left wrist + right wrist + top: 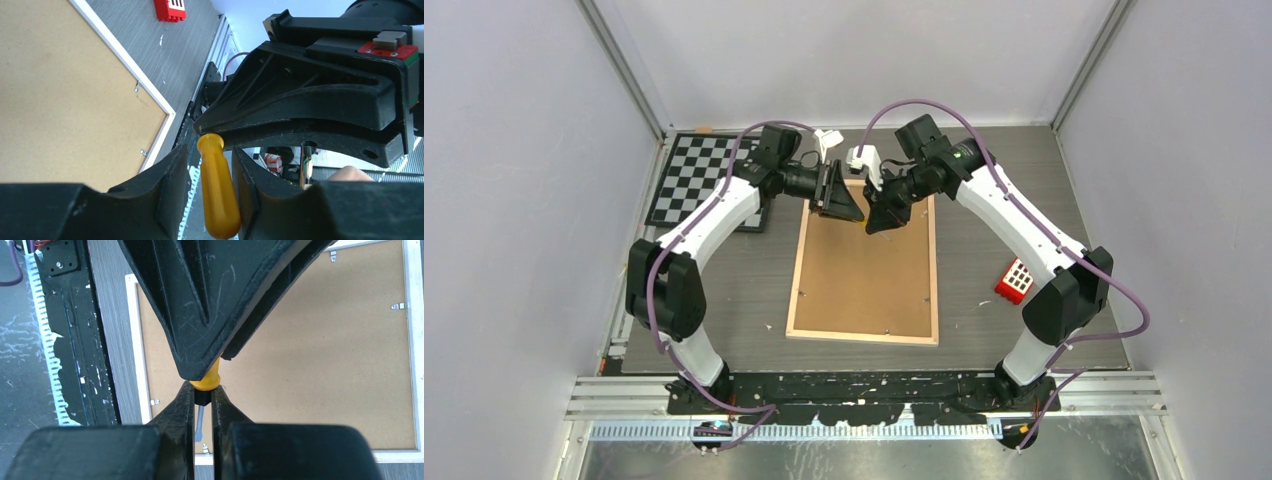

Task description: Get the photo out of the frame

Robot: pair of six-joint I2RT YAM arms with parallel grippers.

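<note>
1. Jaws of the right gripper are clenched on the black collar of a screwdriver. Its blade points back toward that wrist and its yellow handle is offered outward.
2. Fingers of the left gripper stand close on either side of that handle. Whether they pinch it yet, I cannot tell.
3. Both grippers meet tip to tip above the far end of the frame. This looks like a hand-over, giving the left arm the handle for a working grip.
4. Lying face down, the frame has its brown back panel on top, so the small metal tabs along the rim can be reached.
5. Nothing of the photo shows. I judge it sits under the panel, which is in place, so removal is not yet begun.
</note>
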